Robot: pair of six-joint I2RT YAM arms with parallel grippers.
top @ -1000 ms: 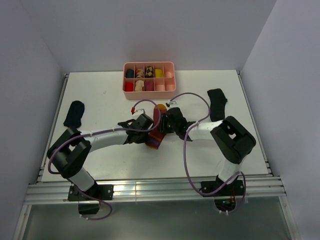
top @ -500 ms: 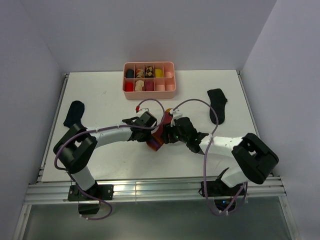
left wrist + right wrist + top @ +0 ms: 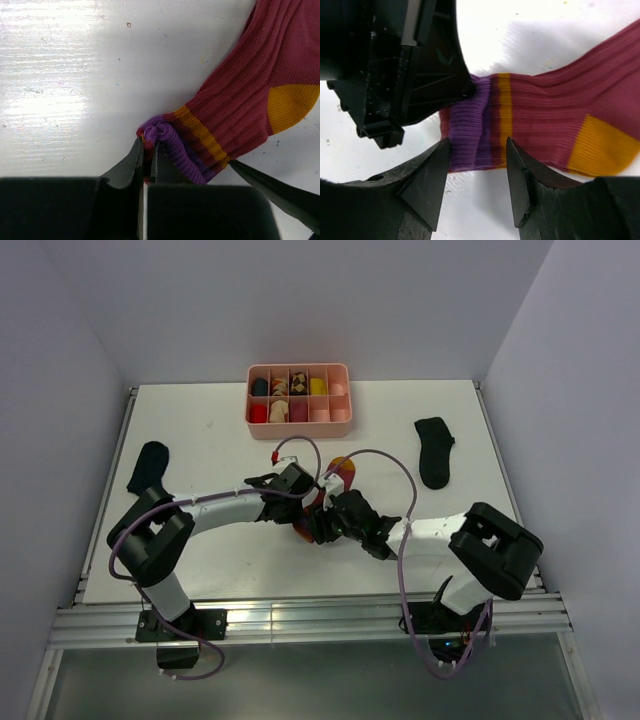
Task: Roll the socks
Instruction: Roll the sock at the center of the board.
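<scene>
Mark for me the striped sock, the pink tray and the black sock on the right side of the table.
striped sock (image 3: 245, 75): left wrist view, maroon ribbed leg.
pink tray (image 3: 300, 430): top external view, near wall.
black sock (image 3: 434, 452): top external view, its middle.

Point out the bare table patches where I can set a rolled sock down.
Bare: the far-left corner between the pink tray and the left black sock; the strip between the tray and the right black sock. Crowded: the centre, where the left gripper pinches the cuff of the striped sock and the open right gripper straddles it.
</scene>
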